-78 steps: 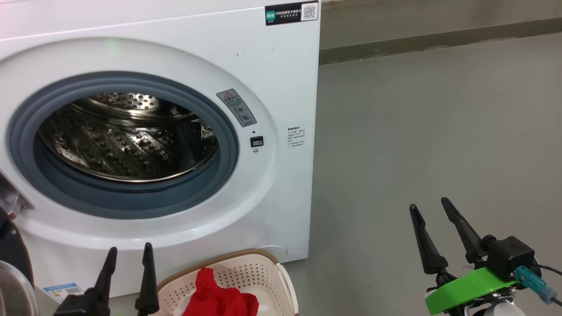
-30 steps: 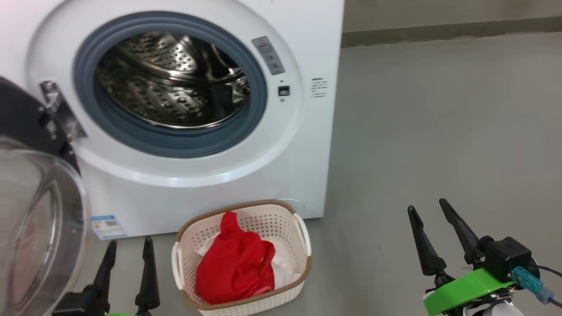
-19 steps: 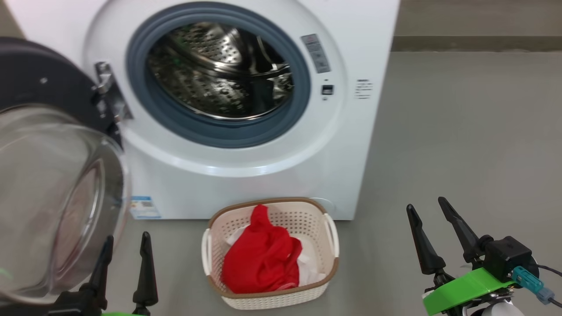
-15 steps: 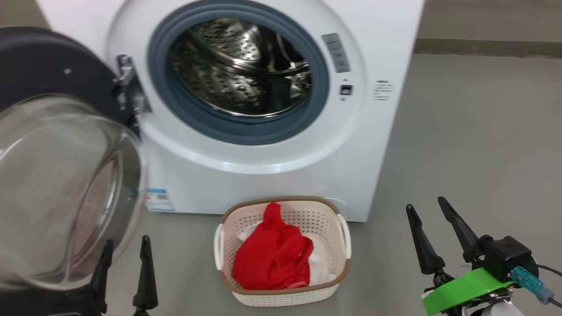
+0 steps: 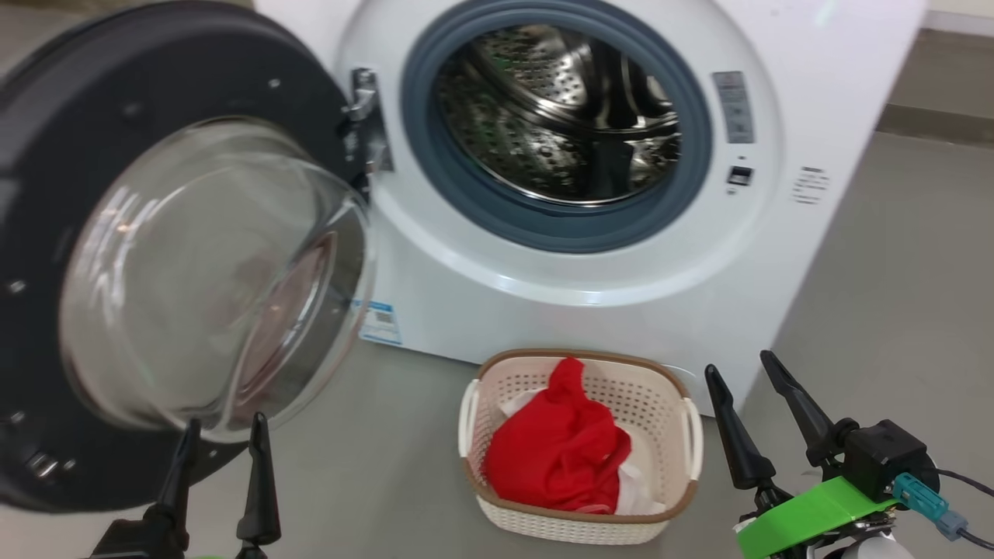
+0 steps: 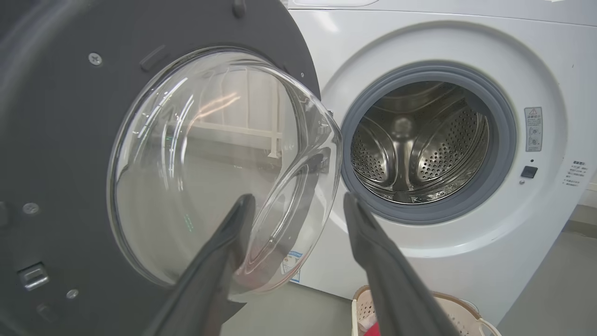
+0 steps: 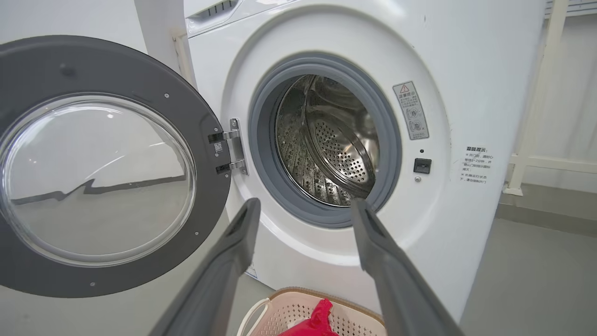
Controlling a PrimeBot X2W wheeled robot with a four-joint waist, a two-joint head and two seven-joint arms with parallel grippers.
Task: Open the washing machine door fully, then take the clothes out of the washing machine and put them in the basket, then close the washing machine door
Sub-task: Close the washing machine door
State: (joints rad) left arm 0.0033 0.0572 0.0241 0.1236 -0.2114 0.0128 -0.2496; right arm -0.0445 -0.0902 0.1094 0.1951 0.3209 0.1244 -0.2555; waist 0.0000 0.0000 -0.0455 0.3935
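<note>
**Door open, clothes in basket**

The washing machine (image 5: 590, 310) stands on a smooth grey floor (image 5: 893, 310). A darker skirting band (image 5: 932, 124) runs along the wall to the machine's right, and a cream rail frame (image 7: 536, 161) stands there too. The washing machine door (image 5: 46, 194) hangs wide open on its hinge at the machine's left, glass bowl facing out. The drum (image 5: 559, 116) shows perforated steel. The basket (image 5: 497, 373) sits on the floor just in front of the machine, below the opening, with the red and white clothes (image 5: 559, 458) inside it. The left gripper (image 5: 225, 420) and right gripper (image 5: 738, 362) are both spread wide, gripping nothing, short of the machine's front.
</note>
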